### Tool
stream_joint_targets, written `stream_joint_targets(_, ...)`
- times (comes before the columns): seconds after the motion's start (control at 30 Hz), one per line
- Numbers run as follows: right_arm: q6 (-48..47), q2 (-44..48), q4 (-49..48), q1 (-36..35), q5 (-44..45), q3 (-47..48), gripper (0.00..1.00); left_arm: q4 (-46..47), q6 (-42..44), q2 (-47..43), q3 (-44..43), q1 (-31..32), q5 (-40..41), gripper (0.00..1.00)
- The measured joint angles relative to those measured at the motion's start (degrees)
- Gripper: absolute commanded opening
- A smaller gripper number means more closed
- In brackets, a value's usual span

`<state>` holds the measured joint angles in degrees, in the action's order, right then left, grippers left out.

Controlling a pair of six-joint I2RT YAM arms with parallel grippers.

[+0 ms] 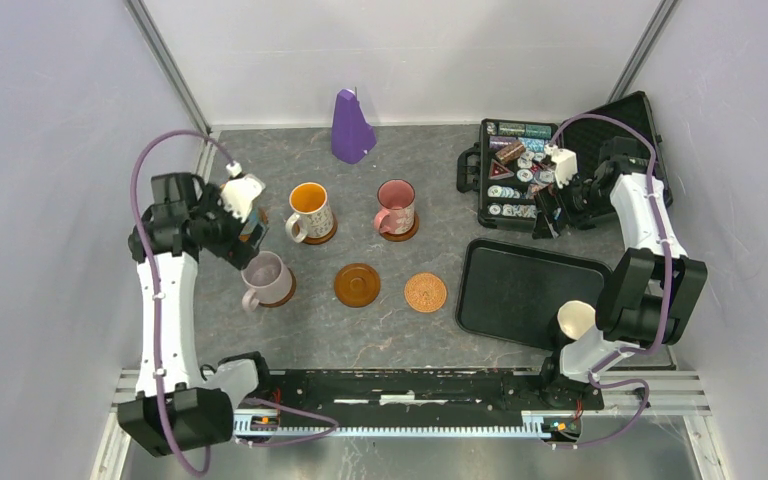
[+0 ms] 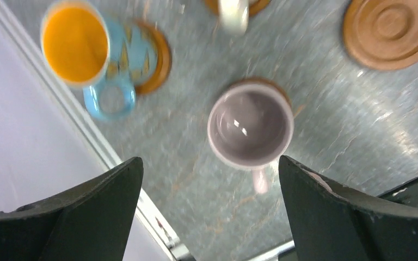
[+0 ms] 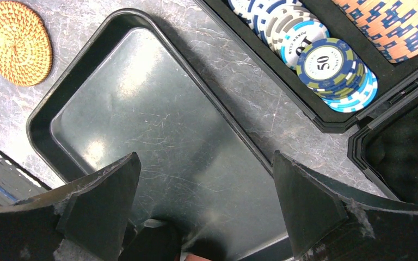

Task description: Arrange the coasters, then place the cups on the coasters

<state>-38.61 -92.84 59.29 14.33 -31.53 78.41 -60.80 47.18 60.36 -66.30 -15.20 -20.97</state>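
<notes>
A lilac cup (image 1: 265, 277) (image 2: 250, 125) stands on a dark brown coaster (image 2: 261, 82) at the front left. My left gripper (image 1: 245, 236) (image 2: 209, 160) hangs open above it, apart from it, with nothing between the fingers. Beside it a blue cup with a yellow inside (image 2: 76, 46) stands on a coaster (image 2: 155, 57). The white cup with an orange inside (image 1: 310, 210) and the pink cup (image 1: 396, 206) each stand on a coaster. One brown coaster (image 1: 357, 285) (image 2: 392, 30) and the patterned orange coaster (image 1: 425, 292) (image 3: 16, 42) lie bare. My right gripper (image 1: 550, 215) (image 3: 207, 157) is open over the tray.
A black tray (image 1: 520, 290) (image 3: 141, 109) lies at the right, and an open case of poker chips (image 1: 515, 175) (image 3: 326, 60) behind it. A purple cone (image 1: 352, 127) stands at the back. A pale round shape (image 1: 577, 318) sits at the tray's near corner, partly behind the right arm.
</notes>
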Motion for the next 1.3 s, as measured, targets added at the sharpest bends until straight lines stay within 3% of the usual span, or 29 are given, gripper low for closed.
stream_joint_targets(0.07,-0.8,0.0,1.1,-0.1,0.0,0.5,0.98,-0.9,-1.5,1.5,-4.0,4.6,0.0,1.0)
stream_joint_targets(0.27,-3.8,0.0,4.3,-0.3,0.9,5.2,0.98,0.0,-9.1,7.7,-13.3,27.5,2.4,1.0)
stream_joint_targets(0.47,-10.1,0.1,7.9,-0.3,5.8,6.1,0.98,8.0,-18.5,16.0,-13.9,47.4,5.6,1.0)
stream_joint_targets(0.6,-14.0,3.0,9.4,-0.3,9.8,4.1,0.98,14.7,-22.9,21.5,-12.9,57.0,6.0,1.0)
stream_joint_targets(0.8,-17.9,12.5,11.3,-0.3,16.0,-1.2,0.98,22.8,-27.4,26.1,-9.7,63.5,6.2,1.0)
stream_joint_targets(1.3,-19.7,22.5,12.3,0.0,35.0,-5.9,0.98,29.2,-30.7,30.1,-10.0,63.7,7.3,1.0)
